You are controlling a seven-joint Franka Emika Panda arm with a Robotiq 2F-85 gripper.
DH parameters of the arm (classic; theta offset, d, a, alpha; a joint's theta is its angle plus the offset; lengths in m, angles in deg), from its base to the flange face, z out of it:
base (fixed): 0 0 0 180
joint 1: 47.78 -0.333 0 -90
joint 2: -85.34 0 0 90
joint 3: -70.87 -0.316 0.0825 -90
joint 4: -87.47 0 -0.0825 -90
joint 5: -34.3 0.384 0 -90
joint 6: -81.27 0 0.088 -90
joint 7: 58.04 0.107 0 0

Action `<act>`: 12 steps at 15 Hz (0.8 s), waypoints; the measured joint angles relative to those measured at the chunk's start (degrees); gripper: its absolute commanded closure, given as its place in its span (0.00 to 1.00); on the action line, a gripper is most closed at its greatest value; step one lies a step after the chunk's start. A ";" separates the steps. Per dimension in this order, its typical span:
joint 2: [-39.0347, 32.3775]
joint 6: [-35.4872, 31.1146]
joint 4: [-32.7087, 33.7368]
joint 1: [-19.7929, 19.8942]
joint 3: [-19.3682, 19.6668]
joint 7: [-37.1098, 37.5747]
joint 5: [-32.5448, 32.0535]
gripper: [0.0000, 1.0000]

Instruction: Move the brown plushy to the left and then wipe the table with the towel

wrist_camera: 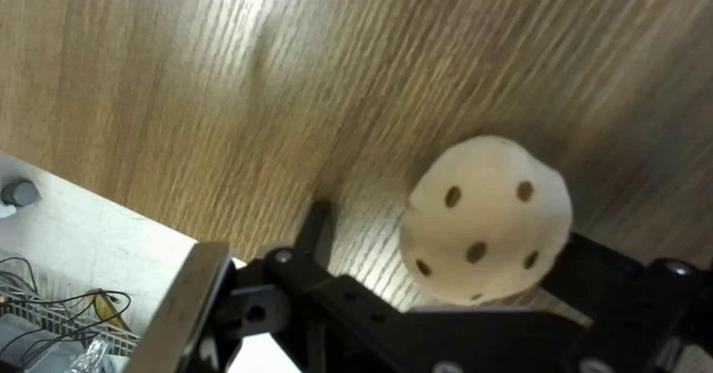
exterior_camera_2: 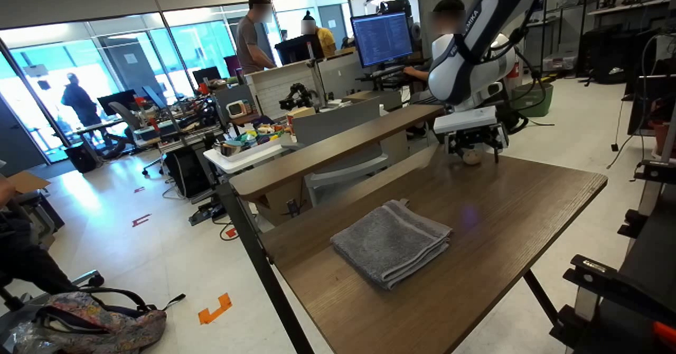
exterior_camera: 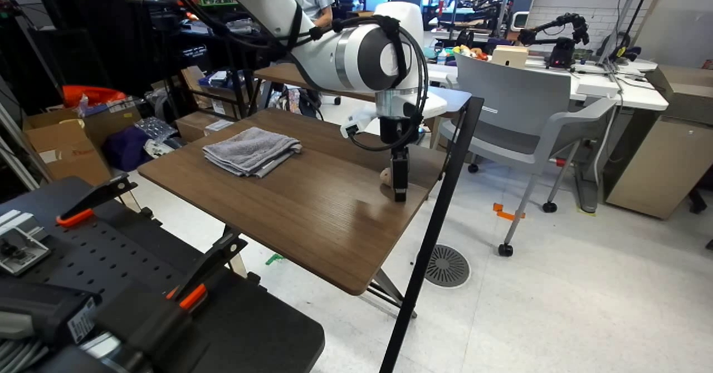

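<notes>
The brown plushy is a small tan lump on the table; it shows in both exterior views. In the wrist view the plushy is pale and rounded with several dark spots. My gripper points down at the table's surface. Its fingers are spread apart around the plushy, also in an exterior view. In the wrist view a gap shows between the left finger and the plushy; the right finger is partly hidden behind it. The gray folded towel lies flat on the table, apart from the gripper, in both exterior views.
A narrower raised wooden shelf runs along one side of the table. A black metal post stands at the table's edge. A gray chair is beyond it. A black bench with clamps stands close to another side.
</notes>
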 measured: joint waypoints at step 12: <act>1.63 -0.92 -1.67 0.05 -1.43 -3.22 0.83 0.69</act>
